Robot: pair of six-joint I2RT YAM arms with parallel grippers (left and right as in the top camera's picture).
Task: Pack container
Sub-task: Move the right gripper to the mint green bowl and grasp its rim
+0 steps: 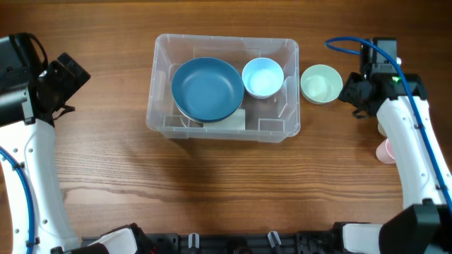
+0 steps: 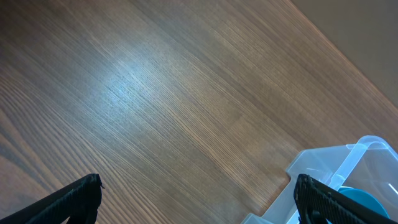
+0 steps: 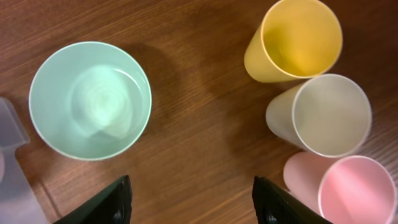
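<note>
Left end effector [image 2: 199, 208] and right end effector [image 3: 194, 205], the left spread wide, the right partly open, nothing held.

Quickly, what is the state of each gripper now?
Left gripper: open, holding nothing.
Right gripper: partly open, holding nothing.

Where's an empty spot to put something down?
The table is bare left of the container and all across its front. Crowded on the right: green bowl, then yellow cup, white cup and pink cup bunched together.

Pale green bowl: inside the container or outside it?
Outside. The pale green bowl sits upright on the table, beside the container, just past its right wall.
</note>
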